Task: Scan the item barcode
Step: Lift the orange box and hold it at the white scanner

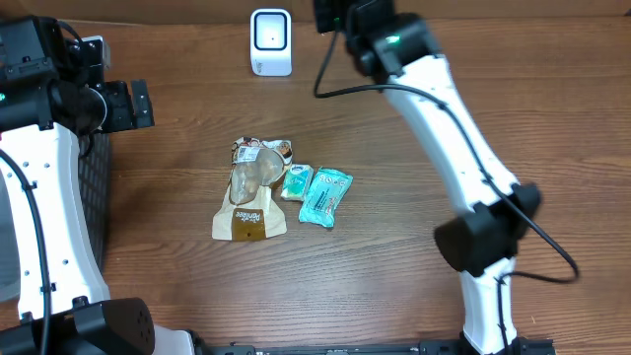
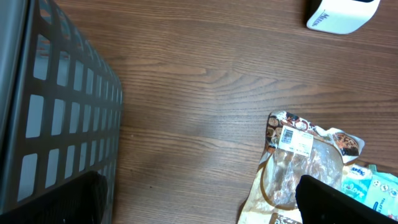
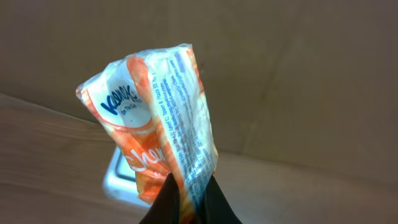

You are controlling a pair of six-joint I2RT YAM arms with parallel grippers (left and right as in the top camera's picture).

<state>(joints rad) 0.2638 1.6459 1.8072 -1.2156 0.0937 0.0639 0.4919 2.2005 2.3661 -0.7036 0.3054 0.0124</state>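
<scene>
**Right gripper clamped on tissue pack**

My right gripper [image 3: 189,200] is closed, pinching the lower end of an orange-and-white plastic tissue pack [image 3: 155,118], held up before the white box scanner [image 3: 118,180]. Label reads "Kleenex"; fine print illegible. My left gripper [image 1: 126,104] stands wide open, holding nothing.

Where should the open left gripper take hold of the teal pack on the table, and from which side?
Probably from straight above, across its short width at the end nearer the robot. The teal pack lies flat, long and narrow, so the left gripper's open jaws could span it there; farther up, the small green pack crowds its left edge.
</scene>
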